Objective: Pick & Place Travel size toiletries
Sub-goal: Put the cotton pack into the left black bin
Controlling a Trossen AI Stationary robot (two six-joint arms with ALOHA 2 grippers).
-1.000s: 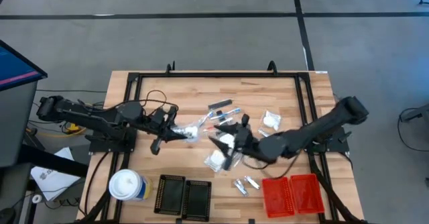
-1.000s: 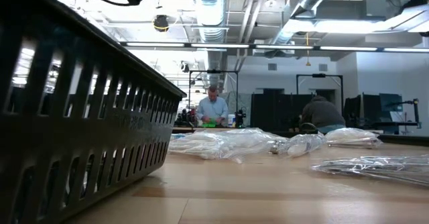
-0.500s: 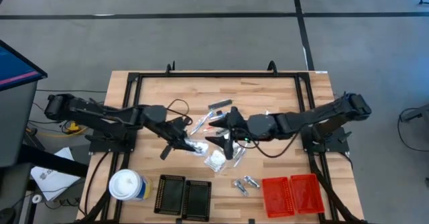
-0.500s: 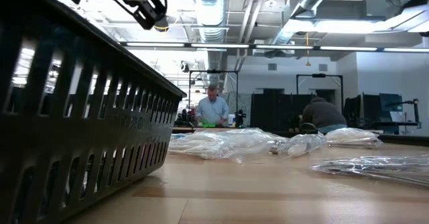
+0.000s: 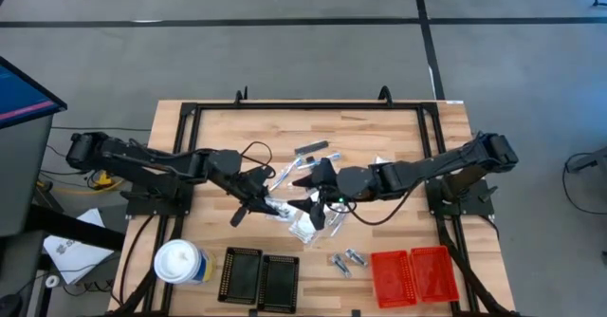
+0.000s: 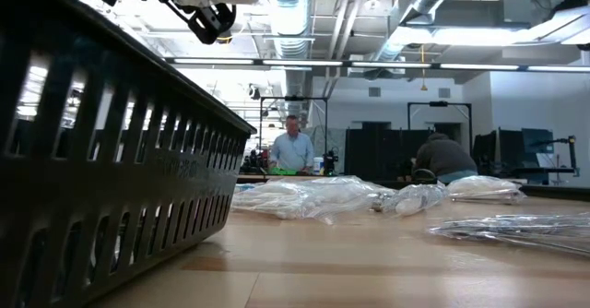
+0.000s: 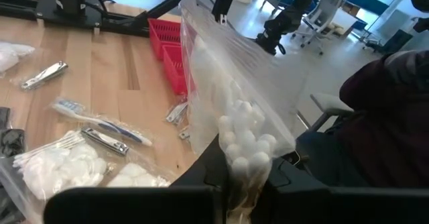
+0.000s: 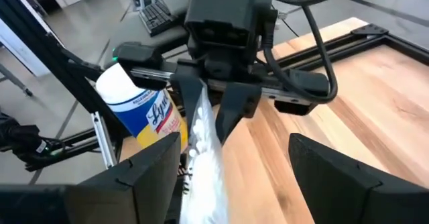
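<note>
1. You have the left gripper [image 5: 263, 201] raised over the middle of the tabletop [image 5: 398, 132], its jaws pinched shut on the lower edge of a clear plastic bag of cotton balls [image 7: 245, 134].
2. Your right gripper [image 8: 221, 167] faces it from just beside, jaws spread wide with the bag's free end hanging between them; they do not look to be gripping it.
3. You appear to be mid-handover, or opening the bag between the two arms; I cannot tell which.
4. For the next move, close the right jaws on the film only, not the balls, and keep the left grip until the right one holds.
5. The bag is thin, crinkly and slippery, and the balls inside are soft, round and loose, so expect the load to sag and shift.
6. Below on the tabletop you have more toiletries: flat packets of white cotton pads [image 7: 66, 165], shiny metal nail clippers [image 7: 44, 74], and a blue-and-white toothbrush in a clear wrapper [image 7: 100, 122].
7. The red ribbed trays [image 5: 414, 272] and black ribbed trays [image 5: 262, 277] sit along the near edge, beside the white-capped wipes canister [image 5: 180, 262].
</note>
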